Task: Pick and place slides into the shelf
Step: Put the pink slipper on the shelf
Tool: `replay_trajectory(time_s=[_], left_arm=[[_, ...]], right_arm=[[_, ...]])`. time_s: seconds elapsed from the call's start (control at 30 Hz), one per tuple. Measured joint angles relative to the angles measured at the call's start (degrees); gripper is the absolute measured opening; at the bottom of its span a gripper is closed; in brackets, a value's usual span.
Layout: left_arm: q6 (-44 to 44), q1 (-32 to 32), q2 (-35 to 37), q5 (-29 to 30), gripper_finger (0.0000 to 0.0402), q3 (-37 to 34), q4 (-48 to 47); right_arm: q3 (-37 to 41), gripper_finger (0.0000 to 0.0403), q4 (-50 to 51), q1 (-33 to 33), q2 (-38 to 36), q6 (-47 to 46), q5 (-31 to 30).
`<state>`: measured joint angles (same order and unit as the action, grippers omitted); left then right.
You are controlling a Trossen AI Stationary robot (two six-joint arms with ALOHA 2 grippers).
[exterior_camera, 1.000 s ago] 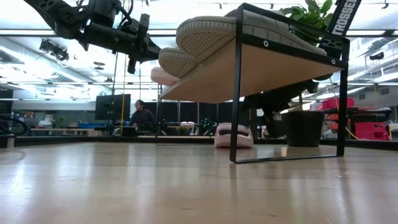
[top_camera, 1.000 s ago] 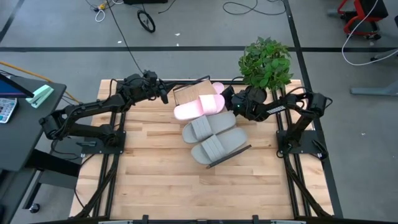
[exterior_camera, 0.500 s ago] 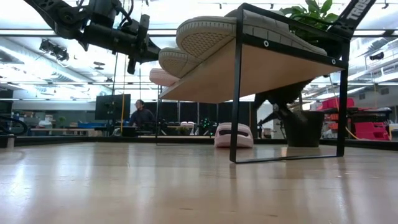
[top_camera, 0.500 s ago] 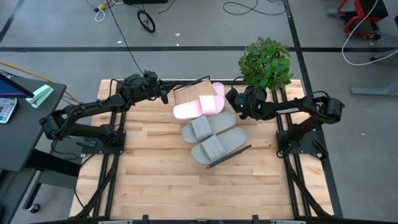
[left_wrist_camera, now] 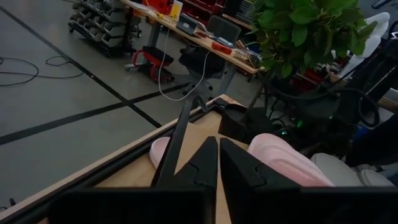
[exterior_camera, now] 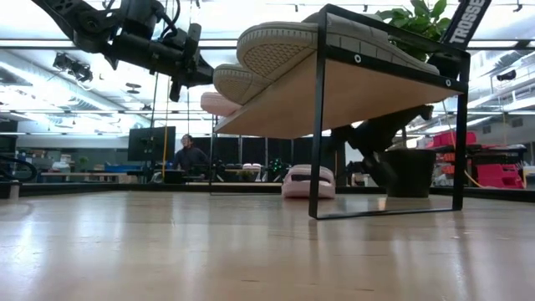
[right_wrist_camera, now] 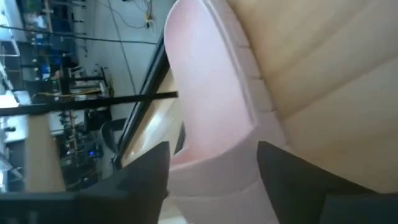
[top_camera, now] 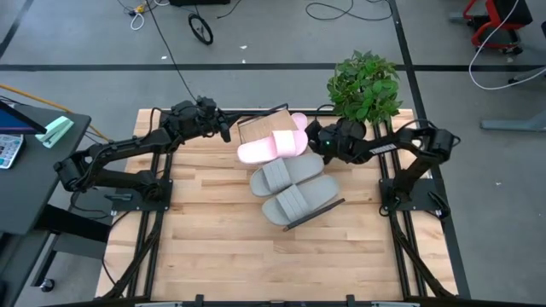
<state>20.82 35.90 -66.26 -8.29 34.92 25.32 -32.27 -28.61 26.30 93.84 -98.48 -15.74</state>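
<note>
A grey concrete floor (top_camera: 256, 34) crossed by dark lines and loose cables (top_camera: 328, 11) surrounds the plank counter (top_camera: 213, 247). A potted plant (top_camera: 364, 85) stands at its far edge, and a seated person (exterior_camera: 190, 155) works beyond under ceiling lights.

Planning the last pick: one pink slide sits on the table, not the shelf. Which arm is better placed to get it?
Right, probably: its pincer sits beside that pink slide, straddling it in its wrist view. The left pincer hangs raised, shut.

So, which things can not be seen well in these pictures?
- Second pink slide: in the high view, the shelf and the slides on it hide nearly all of it.
- Right arm: in the low view, the shelf hides part of it.
- Grey slides: in the left wrist view, the edge cuts them off, beyond the shut left gripper.
- Person: low view, too small.
</note>
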Motion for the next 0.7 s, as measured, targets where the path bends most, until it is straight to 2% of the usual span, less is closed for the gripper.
replay_trajectory(time_s=[0.23, 0.43, 0.5, 0.57, 0.63, 0.7], left_arm=[[-0.29, -0.01, 0.0, 0.01, 0.0018, 0.0, -0.08], [-0.42, -0.02, 0.0, 0.02, 0.0013, 0.0, -1.29], [-0.47, 0.0, 0.0, 0.03, 0.0016, 0.0, -1.56], [-0.45, 0.0, 0.0, 0.03, 0.0019, 0.0, -1.79], [-0.5, -0.02, -0.04, 0.03, 0.002, 0.0, -1.72], [-0.46, 0.0, -0.09, 0.04, 0.0018, 0.0, -1.79]], right_arm=[[-0.04, 0.0298, 3.44, 1.86, 2.45, 1.2, 4.33], [-0.2, 0.0291, -0.01, 1.15, 7.86, 0.16, 5.8], [-0.39, 0.0275, -0.23, 0.39, 8.31, 0.54, 4.38], [-0.96, 0.0243, 0.88, 0.17, 8.44, 1.85, 3.88], [-1.97, 0.0191, 3.07, 0.27, 8.64, 2.62, 4.31], [-2.54, 0.0121, 4.3, 0.23, 8.81, 3.17, 3.95]])
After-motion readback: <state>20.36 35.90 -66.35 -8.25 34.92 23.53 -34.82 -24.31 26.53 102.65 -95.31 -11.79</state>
